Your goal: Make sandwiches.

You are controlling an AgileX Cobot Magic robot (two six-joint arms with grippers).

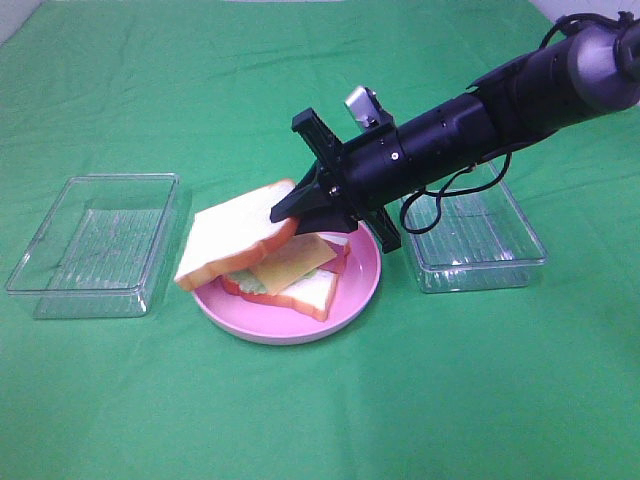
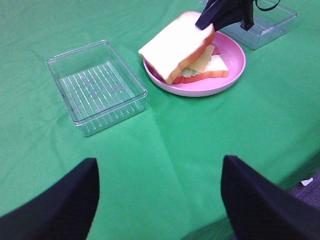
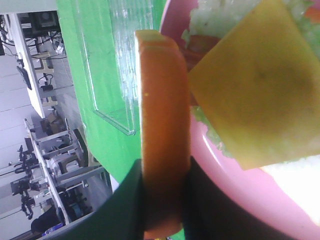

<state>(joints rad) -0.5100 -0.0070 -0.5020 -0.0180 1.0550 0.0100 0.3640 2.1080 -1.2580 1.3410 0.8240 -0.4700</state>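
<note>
Right claw (image 1: 290,213) pinches the top bread slice (image 1: 235,235) (tilted) over the sandwich (image 1: 292,273); left claw (image 2: 160,200) gapes, empty.

High overview; wrist views sharing plate (image 1: 350,300)

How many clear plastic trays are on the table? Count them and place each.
2. One clear tray lies left of the pink plate; the other tray lies right of it, partly behind the right arm. None seems hidden.
</note>
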